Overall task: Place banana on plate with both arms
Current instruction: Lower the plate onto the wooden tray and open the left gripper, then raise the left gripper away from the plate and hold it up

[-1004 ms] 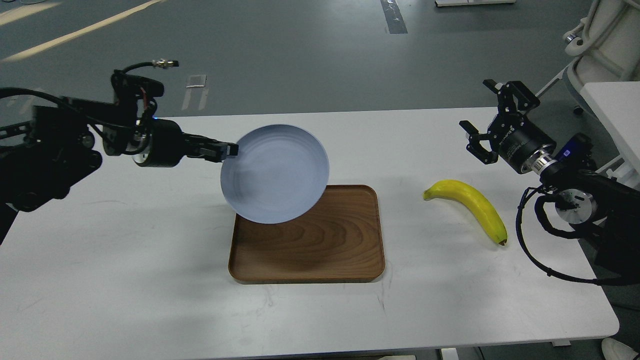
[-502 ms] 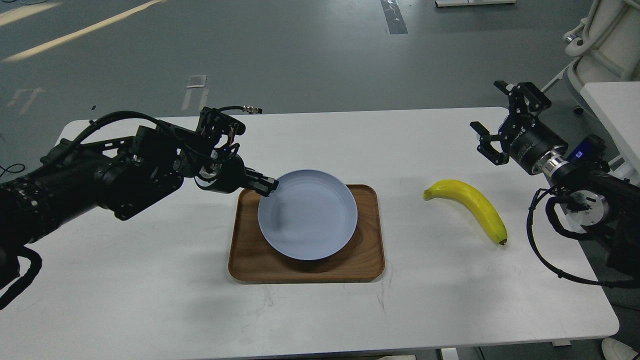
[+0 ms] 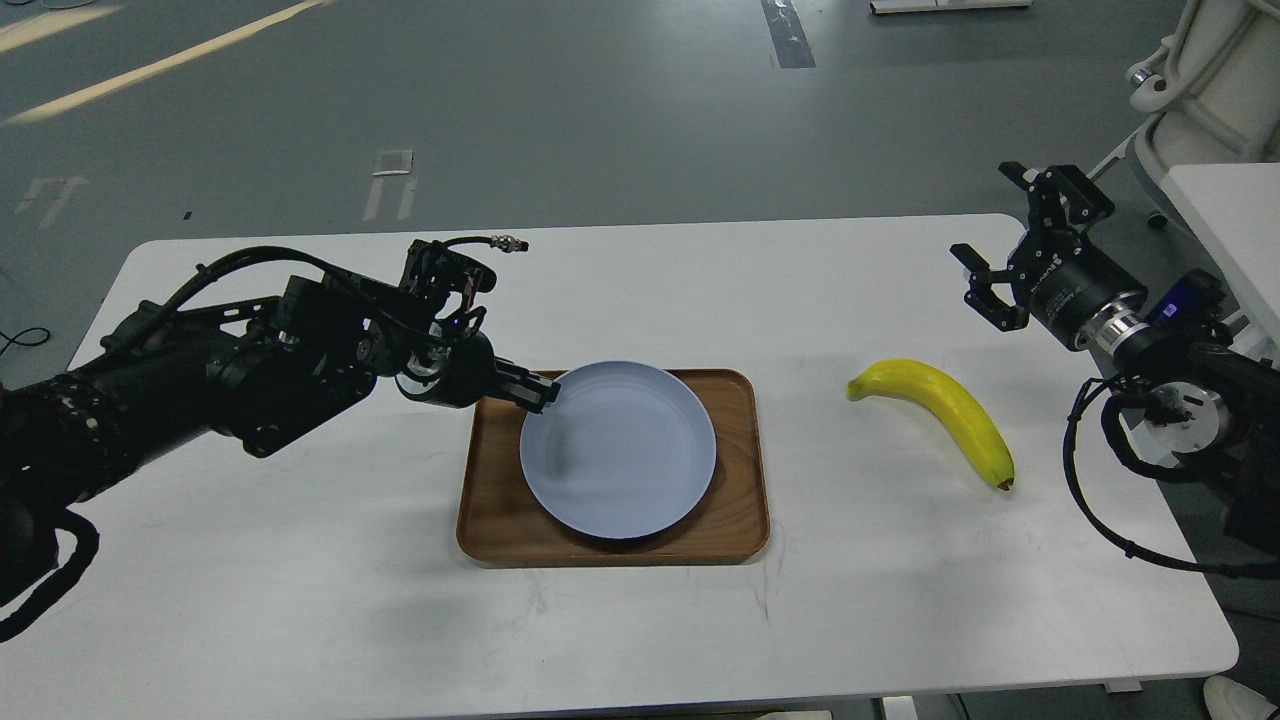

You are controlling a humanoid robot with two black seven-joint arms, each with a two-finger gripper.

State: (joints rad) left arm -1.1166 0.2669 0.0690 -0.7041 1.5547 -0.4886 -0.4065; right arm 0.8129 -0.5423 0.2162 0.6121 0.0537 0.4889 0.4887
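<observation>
The pale blue-grey plate (image 3: 620,450) lies on the brown wooden tray (image 3: 735,520) in the middle of the white table. My left gripper (image 3: 540,392) is opening at the plate's far-left rim. The yellow banana (image 3: 945,410) lies on the table to the right of the tray, stem end to the left, dark tip toward the front. My right gripper (image 3: 1005,240) is open and empty, held above the table's back right, behind the banana and apart from it.
The white table (image 3: 300,560) has its right edge close to my right arm. A second white table (image 3: 1225,210) and a white chair base (image 3: 1190,70) stand at the far right, beyond that edge.
My left arm swung the tilted plate down and right onto the tray, where it now lies nearly flat. My right gripper drifted a little to the right.
</observation>
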